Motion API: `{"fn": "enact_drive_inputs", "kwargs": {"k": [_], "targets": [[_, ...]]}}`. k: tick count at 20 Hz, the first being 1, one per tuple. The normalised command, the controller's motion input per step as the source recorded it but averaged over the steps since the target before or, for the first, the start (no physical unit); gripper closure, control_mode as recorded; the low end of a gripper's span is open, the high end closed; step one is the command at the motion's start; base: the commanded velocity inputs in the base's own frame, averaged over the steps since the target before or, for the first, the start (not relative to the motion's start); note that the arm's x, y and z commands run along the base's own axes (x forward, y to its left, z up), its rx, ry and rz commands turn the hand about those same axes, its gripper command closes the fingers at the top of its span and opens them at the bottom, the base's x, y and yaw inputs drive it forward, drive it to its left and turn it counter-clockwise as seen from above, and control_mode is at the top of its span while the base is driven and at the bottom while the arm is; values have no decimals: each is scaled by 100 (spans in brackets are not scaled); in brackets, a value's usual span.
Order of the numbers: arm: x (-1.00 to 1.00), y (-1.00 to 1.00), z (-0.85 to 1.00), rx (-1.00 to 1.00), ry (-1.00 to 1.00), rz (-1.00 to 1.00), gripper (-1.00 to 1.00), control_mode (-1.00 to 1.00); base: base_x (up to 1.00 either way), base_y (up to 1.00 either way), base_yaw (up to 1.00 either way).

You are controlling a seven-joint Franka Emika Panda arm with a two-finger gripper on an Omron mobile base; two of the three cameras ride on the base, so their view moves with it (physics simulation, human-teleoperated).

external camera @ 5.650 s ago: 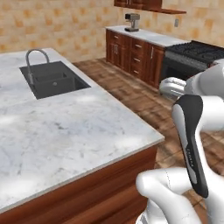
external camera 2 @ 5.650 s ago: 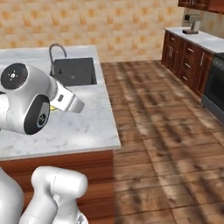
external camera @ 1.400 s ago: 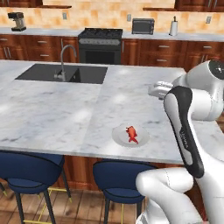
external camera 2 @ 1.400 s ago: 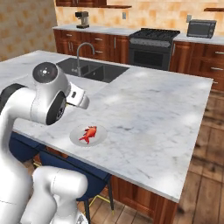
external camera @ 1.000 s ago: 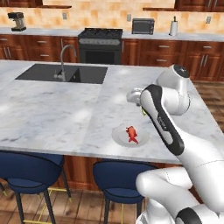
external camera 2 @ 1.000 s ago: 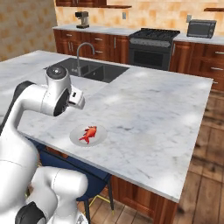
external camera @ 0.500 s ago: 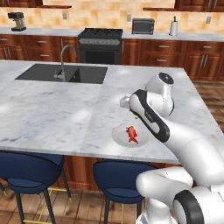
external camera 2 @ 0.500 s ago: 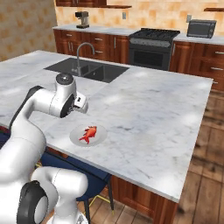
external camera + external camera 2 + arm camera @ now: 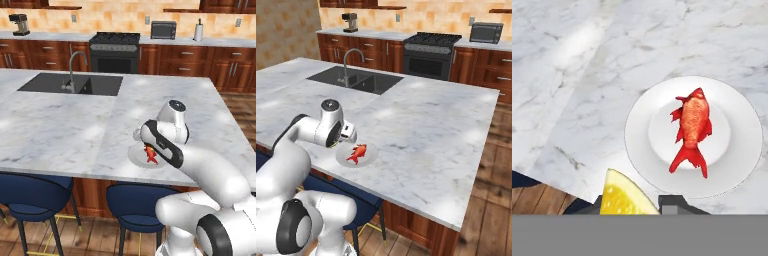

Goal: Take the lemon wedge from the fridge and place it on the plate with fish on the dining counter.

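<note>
I'm on the last leg now: the lemon wedge is in my gripper, jaws clamped on it, and I've got it up above the table, just off the rim of the plate where the red fish lies. The plate sits close to the near edge of the table, on my side, well away from the dark sink and its tap toward the far left corner. In the hand view the wedge pokes up yellow at the bottom, between the fingertips, and it sits beside the plate's edge, not over the white middle yet, so I judge the drop isn't lined up. Next I want a small shift to bring the wedge over a bare part of the plate next to the fish, then ease down and let the jaws part; let go too soon and I reckon the wedge lands on the marble or slips off the near edge toward the blue stools. As for the arm, it's reaching out: it comes up from the base, stretches forward over the table, and the wrist hangs low over the plate with the hand pointing down at the table. How high the wedge is above the plate I can't tell from here.
</note>
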Motion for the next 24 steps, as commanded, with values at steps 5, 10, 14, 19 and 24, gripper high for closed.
{"fn": "enact_drive_inputs", "kwargs": {"k": [5,10,14,19,24], "targets": [[28,21,-59,-13,4,2,100,-100,0,0,0],[50,0,-32,-3,3,2,100,-100,0,0,0],[41,0,-30,0,9,5,100,-100,0,0,0],[4,0,-33,0,7,9,100,-100,0,0,0],[15,0,-6,1,0,3,-100,-100,0,0,0]]}}
